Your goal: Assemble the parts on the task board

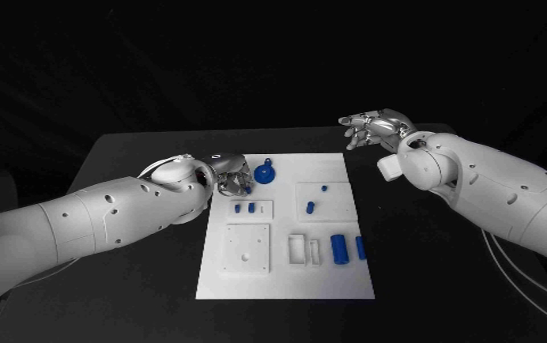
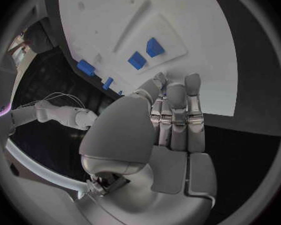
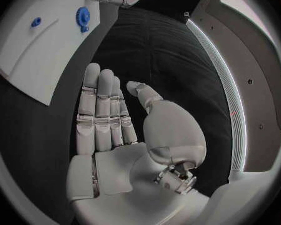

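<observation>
My left hand (image 1: 228,174), fingers together on a small blue part, hovered beside the gear (image 1: 265,173); right hand (image 1: 374,130) waited, fingers loosely apart. A careful, centred pinch seemed best.

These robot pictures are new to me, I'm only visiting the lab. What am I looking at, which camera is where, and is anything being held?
A robot with two white arms works at a black table. The wide picture comes from its head; each round one comes from a wrist camera behind that robot hand. The left robot hand sits at the edge of the white task board, beside a round blue part. More blue parts lie nearer the robot. The right robot hand is off the board, open. The left hand holds a small blue part.
</observation>
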Action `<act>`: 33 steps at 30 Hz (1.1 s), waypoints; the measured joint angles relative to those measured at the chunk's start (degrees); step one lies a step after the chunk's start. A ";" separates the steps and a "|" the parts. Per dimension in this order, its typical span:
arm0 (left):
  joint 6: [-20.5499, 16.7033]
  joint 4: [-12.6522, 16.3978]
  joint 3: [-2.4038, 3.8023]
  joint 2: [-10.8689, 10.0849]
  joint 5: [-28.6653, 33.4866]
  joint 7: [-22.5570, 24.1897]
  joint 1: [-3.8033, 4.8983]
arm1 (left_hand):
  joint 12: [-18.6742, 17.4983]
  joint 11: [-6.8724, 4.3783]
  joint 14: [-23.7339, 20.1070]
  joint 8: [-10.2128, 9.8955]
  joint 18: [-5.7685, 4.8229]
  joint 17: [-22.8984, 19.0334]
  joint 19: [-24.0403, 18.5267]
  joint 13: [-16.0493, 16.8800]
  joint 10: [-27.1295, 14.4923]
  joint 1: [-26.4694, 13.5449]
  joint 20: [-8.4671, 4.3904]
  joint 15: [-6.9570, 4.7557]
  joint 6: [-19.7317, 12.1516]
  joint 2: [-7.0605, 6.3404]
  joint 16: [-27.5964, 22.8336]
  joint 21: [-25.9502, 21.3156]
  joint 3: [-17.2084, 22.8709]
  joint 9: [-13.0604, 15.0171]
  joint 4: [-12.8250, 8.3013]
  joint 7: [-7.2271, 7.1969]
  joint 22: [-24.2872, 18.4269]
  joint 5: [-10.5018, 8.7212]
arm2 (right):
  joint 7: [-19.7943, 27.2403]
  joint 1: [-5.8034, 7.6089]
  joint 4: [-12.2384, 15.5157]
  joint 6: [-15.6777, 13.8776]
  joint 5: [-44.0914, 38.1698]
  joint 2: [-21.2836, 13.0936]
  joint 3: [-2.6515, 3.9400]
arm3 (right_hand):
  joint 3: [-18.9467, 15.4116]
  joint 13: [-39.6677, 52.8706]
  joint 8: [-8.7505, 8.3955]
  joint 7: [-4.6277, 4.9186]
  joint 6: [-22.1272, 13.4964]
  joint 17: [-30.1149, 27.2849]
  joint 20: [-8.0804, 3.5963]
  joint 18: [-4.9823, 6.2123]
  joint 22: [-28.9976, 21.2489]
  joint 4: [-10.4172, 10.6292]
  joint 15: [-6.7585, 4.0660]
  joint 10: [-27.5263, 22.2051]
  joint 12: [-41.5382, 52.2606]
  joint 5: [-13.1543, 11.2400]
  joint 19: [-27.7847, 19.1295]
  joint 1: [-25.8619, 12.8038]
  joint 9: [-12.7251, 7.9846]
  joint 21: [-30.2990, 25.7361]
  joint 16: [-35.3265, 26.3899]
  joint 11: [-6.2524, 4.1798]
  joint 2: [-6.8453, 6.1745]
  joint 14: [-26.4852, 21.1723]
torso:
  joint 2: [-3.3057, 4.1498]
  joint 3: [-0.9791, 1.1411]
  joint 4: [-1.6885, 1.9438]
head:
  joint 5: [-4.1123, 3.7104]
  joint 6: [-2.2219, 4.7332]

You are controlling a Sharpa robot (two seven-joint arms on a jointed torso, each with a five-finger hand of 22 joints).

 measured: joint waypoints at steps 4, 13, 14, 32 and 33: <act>-0.23 0.08 -0.01 -0.04 -0.01 0.11 -0.03 | 0.00 0.00 0.00 0.00 -0.05 0.05 0.00 -0.01 0.00 0.09 0.00 0.00 0.00 0.08 0.00 0.00 0.00 -0.01 0.00 0.00 0.00 0.00 | 0.00 0.00 -0.01 0.01 0.00 0.01 0.00 | 0.00 -0.01 0.00 0.00 0.00 0.00 0.00 0.00 -0.12 0.00 0.00 0.00 0.00 0.00 0.00 0.00 0.00 0.00 0.00 0.00 0.00 0.00 | 0.00 0.00 0.00 | 0.00 0.03; -0.75 0.18 -0.03 -0.13 -0.03 0.25 -0.06 | 0.00 0.00 0.00 0.00 -0.29 0.04 0.00 0.03 0.00 0.18 0.00 0.00 0.00 0.17 0.00 0.22 0.15 0.01 -0.15 0.00 0.00 0.00 | 0.00 0.00 -0.02 0.02 -0.01 -0.01 0.00 | 0.00 -0.01 0.00 0.00 0.00 0.00 0.00 0.00 -0.12 0.00 0.00 -0.01 0.00 0.00 0.00 0.00 0.00 0.00 0.00 0.01 0.00 0.00 | 0.00 -0.02 0.01 | 0.05 -0.03; -0.80 0.18 -0.03 -0.14 -0.03 0.25 -0.06 | 0.00 0.00 0.00 0.00 -0.30 0.04 0.00 0.03 0.00 0.18 0.00 0.00 0.00 0.17 0.00 0.22 0.15 0.02 -0.15 0.00 0.00 0.00 | 0.00 0.00 -0.02 0.03 -0.01 -0.01 0.00 | 0.00 -0.01 0.00 0.00 0.00 0.00 0.00 0.00 -0.12 0.00 0.00 -0.01 0.00 0.00 0.00 0.00 0.00 0.00 0.00 0.01 0.00 0.00 | 0.00 -0.02 0.01 | 0.05 -0.03; -1.49 0.14 -0.02 -0.34 -0.06 0.33 -0.07 | 0.00 0.00 0.00 -0.01 0.51 0.03 0.01 0.02 0.00 0.16 0.01 0.00 -0.01 0.15 -0.26 0.22 0.35 0.01 -0.36 -0.01 0.00 0.23 | -0.01 -0.01 -0.05 0.06 -0.02 0.00 0.00 | 0.00 0.00 0.00 0.00 0.00 0.00 0.00 0.00 -0.11 0.00 0.00 -0.01 0.00 0.00 0.00 0.00 0.00 0.00 0.00 0.01 0.00 0.00 | 0.00 0.00 -0.02 | 0.05 -0.14; -1.49 0.15 -0.02 -0.34 -0.06 0.33 -0.07 | 0.00 0.00 0.00 -0.01 0.51 0.04 0.01 0.02 0.00 0.16 0.01 0.00 -0.01 0.15 -0.26 0.22 0.35 0.01 -0.36 -0.01 0.00 0.23 | -0.01 -0.01 -0.05 0.06 -0.02 0.00 0.00 | 0.00 0.00 0.00 0.00 0.00 0.00 0.00 0.00 -0.11 0.00 0.00 -0.01 0.00 0.00 0.00 0.00 0.00 0.00 0.00 0.01 0.00 0.00 | 0.00 0.00 -0.02 | 0.04 -0.15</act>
